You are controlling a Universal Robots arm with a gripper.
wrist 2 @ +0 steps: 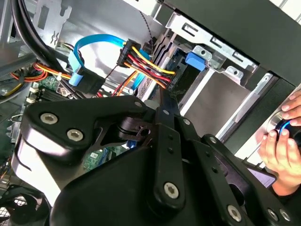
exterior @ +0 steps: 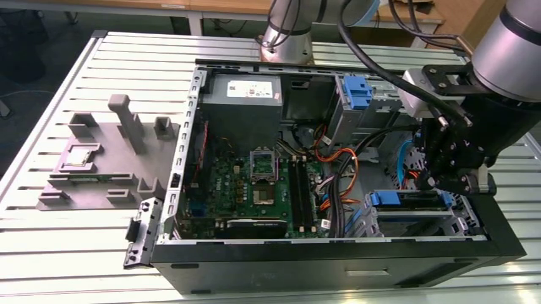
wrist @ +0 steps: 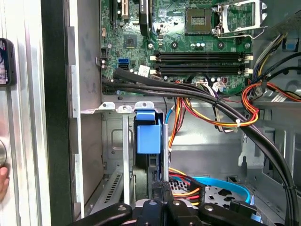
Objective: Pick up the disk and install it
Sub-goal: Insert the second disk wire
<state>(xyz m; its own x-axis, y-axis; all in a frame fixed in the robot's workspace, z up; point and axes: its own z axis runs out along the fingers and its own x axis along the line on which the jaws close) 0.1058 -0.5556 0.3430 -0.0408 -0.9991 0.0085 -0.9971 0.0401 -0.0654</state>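
The disk [exterior: 409,199], blue-fronted, sits in the case's drive bay; blue tab [wrist: 148,136] faces outward.

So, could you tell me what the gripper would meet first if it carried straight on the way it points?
Probably the disk in its blue carrier, standing in the drive cage directly ahead of the gripper in the first wrist view. How close they already are is unclear.

The computer case [exterior: 338,266] looks like matt black painted metal outside, bare dull grey sheet steel inside. Motherboard [exterior: 262,183] in the middle of it is glossy green. Next to the board, the drive cage [wrist: 117,141] is brushed silver metal, with a smooth bright blue plastic carrier tab [wrist: 148,136]. Gripper [wrist 2: 155,155] is satin black metal.
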